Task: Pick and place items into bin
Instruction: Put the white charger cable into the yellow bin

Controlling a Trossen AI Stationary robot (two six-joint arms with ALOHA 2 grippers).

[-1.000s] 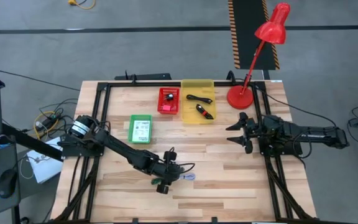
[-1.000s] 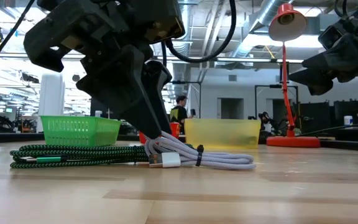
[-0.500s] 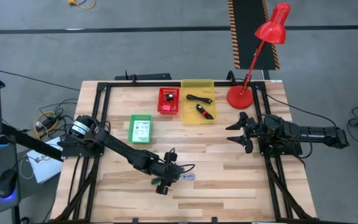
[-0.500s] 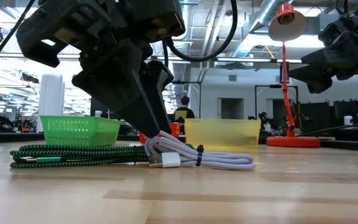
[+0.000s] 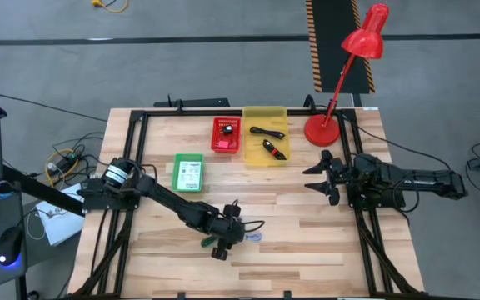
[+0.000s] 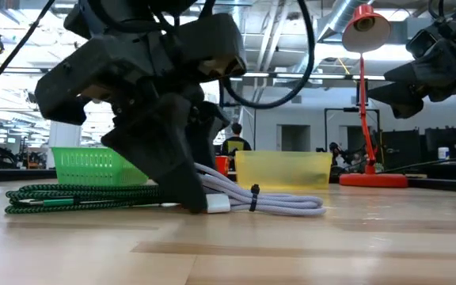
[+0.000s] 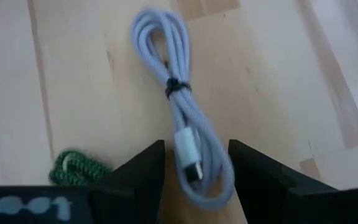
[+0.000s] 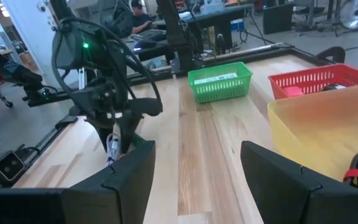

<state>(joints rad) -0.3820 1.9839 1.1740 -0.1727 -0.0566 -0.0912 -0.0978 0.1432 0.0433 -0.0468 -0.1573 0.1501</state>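
A coiled white cable [image 7: 179,93], bound by a black tie, lies flat on the wooden table near its near-middle [image 5: 252,237]. A green-black braided cable [image 6: 77,196] lies beside it, toward the table's left [image 5: 210,242]. My left gripper [image 7: 194,168] is open and low over the white cable's plug end. One finger stands on each side of the bundle [image 6: 275,202]; no touch shows. My right gripper [image 5: 317,177] is open, raised at the table's right side, and holds nothing.
At the far side stand a green basket [image 5: 187,173] with a white packet, a red basket [image 5: 226,135] and a yellow bin [image 5: 266,135] holding a black cable. A red desk lamp [image 5: 323,129] stands to the right of the bins. A person is in the room behind [image 6: 232,142].
My left gripper has come down and tipped lower over the white cable's plug end, shifting a little toward the table's right. The green braided cable has shifted slightly toward the left. The right arm has kept still.
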